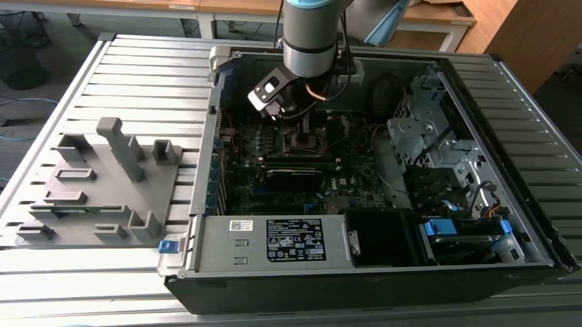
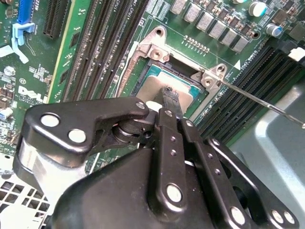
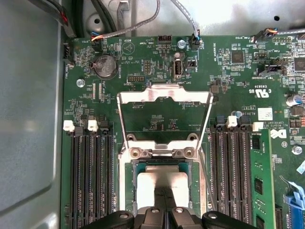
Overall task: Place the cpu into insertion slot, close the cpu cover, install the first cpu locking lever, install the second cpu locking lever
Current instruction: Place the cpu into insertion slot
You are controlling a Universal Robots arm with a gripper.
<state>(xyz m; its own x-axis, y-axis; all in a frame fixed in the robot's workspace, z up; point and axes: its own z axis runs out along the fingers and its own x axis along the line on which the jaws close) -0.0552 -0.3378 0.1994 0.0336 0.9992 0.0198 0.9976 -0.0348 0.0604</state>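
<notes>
Black claw point(image 2: 170, 94), pinched, tip-down over cpu point(image 2: 153, 87)

1. Hangs near vertical from the top of the exterior view: arm point(image 1: 307, 37), silver-grey with a blue joint cap.
2. Carries a black-and-white block at the wrist point(image 1: 272, 95), tilted toward the exterior view's left.
3. Points the gripper point(image 2: 170, 95) downward in the second wrist view; likewise gripper point(image 3: 165, 195) in the first wrist view.
4. Presses both fingers point(image 2: 167, 138) together, tips meeting in one narrow point.
5. Folds black linkage bars point(image 2: 86, 121) inward on either side, silver pivot pins facing the camera.
</notes>
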